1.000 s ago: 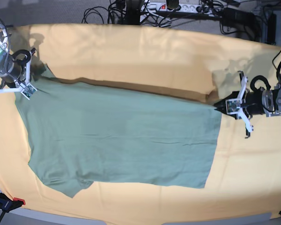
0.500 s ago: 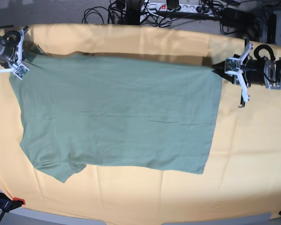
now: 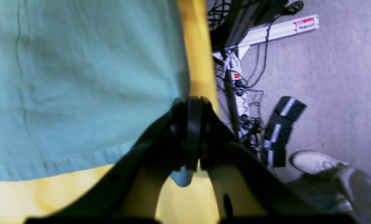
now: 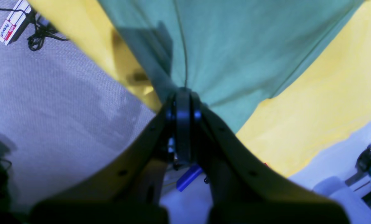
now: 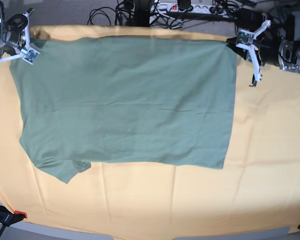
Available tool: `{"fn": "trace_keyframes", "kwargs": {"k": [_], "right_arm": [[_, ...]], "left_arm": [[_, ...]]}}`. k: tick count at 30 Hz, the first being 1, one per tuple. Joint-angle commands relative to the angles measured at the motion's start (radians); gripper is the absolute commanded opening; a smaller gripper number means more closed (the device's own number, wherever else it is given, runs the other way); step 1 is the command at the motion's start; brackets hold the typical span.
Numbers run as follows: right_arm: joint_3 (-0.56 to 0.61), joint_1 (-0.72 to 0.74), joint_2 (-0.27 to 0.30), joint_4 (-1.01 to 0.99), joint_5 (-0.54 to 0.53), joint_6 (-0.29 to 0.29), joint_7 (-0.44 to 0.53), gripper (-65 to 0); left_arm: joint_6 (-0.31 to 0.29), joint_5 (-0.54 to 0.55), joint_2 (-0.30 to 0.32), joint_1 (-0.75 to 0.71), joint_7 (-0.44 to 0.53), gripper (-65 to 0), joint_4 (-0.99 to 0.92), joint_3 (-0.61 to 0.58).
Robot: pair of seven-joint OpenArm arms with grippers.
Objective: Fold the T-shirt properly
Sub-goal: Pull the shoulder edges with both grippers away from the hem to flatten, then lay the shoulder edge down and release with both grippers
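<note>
The T-shirt [image 5: 125,100] hung spread above the yellow cloth [image 5: 200,200], its long axis running between the arms. The left gripper [image 5: 241,41] and right gripper [image 5: 29,52] each pinched a far corner, the cloth hanging toward the near desk edge.

The sage-green T-shirt [image 5: 125,100] hangs stretched between the two raised grippers, faintly creased, far edge pulled taut, one short sleeve at the near left corner.
</note>
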State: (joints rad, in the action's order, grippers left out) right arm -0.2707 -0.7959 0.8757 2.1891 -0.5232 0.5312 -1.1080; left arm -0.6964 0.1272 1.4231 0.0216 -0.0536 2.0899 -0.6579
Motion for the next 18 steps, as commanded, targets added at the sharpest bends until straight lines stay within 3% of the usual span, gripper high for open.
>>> {"fn": "trace_keyframes", "kwargs": {"k": [1, 18], "right_arm": [[-0.012, -0.005, 0.019, 0.014, 0.006, -0.002, -0.003, -65.0], [-0.012, -0.043, 0.019, 0.014, 0.057, -0.011, 0.0, -65.0]], "left_arm": [[-0.002, 0.013, 0.03, 0.001, 0.007, -65.0, 0.017, 0.011], [-0.002, -0.013, 0.037, -0.013, 0.0, -65.0, 0.018, 0.011]]}}
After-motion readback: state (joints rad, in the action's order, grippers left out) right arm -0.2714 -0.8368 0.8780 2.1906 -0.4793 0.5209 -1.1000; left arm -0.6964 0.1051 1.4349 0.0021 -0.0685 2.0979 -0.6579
